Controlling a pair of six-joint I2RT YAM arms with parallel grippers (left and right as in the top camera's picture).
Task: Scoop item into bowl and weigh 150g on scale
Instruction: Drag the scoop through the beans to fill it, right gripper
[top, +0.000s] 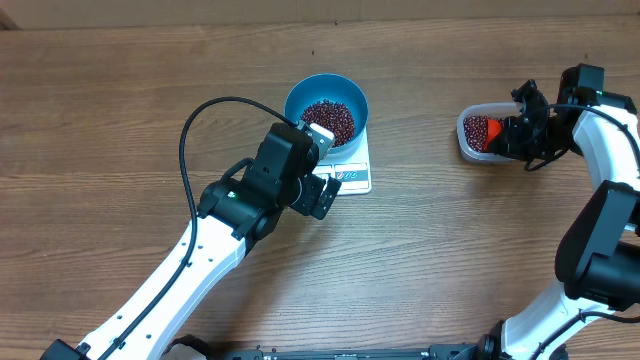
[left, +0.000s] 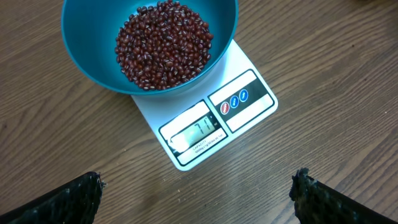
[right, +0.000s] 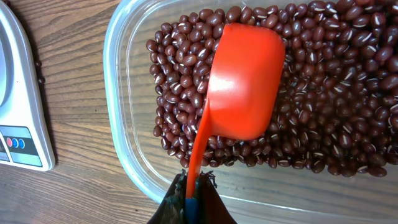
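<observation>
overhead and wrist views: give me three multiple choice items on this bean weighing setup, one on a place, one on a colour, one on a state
1. Where does the blue bowl sit?
A. on the scale
B. inside the clear tub
C. on the bare table

2. What colour is the scoop?
A. green
B. orange-red
C. white

3. How is the left gripper?
A. shut on the bowl
B. shut on the scoop
C. open, holding nothing

Answers:
1 A: the bowl covers the far end of the scale, with the display showing in front of it.
2 B: the right wrist view shows it orange-red, lying over the beans in the clear tub.
3 C: its fingers stand wide apart with only table between them.
</observation>
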